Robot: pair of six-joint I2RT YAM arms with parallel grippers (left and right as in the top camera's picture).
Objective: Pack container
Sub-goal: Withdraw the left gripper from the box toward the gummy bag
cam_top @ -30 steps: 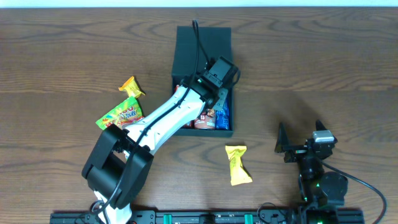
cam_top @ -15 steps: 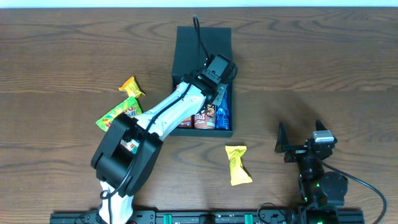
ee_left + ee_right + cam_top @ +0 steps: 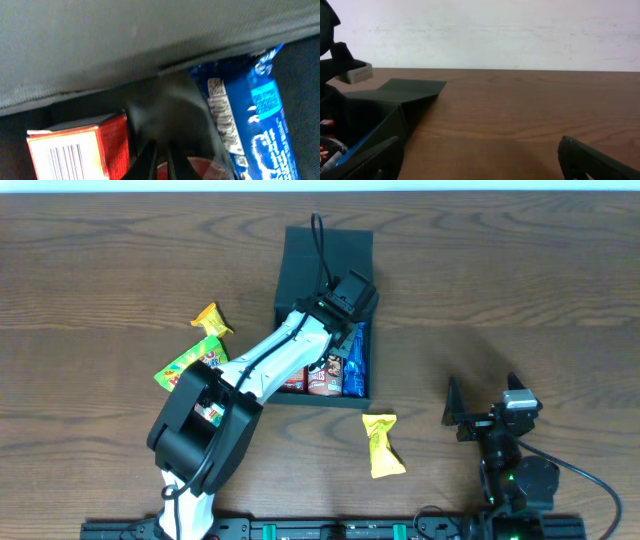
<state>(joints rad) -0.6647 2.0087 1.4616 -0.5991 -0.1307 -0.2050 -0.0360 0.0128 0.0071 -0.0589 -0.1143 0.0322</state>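
The dark container (image 3: 328,250) lies open at the table's middle, lid flap to the rear; it also shows in the right wrist view (image 3: 400,97). Inside are a blue packet (image 3: 357,360), a red box and a red can (image 3: 322,375). My left gripper (image 3: 345,330) is down inside the container by its rear wall (image 3: 150,40). Its fingers stand together over the red can, between the red box (image 3: 75,150) and the blue packet (image 3: 260,120). A yellow packet (image 3: 381,443) lies in front of the container. My right gripper (image 3: 480,408) is open and empty at the front right.
An orange candy (image 3: 210,320) and a green packet (image 3: 192,365) lie left of the container, close to the left arm. The right gripper (image 3: 480,165) faces bare wood table with a white wall behind.
The container has slid a little toward the table's front with the left gripper inside it. The left arm's base link has turned. The right arm has not moved.
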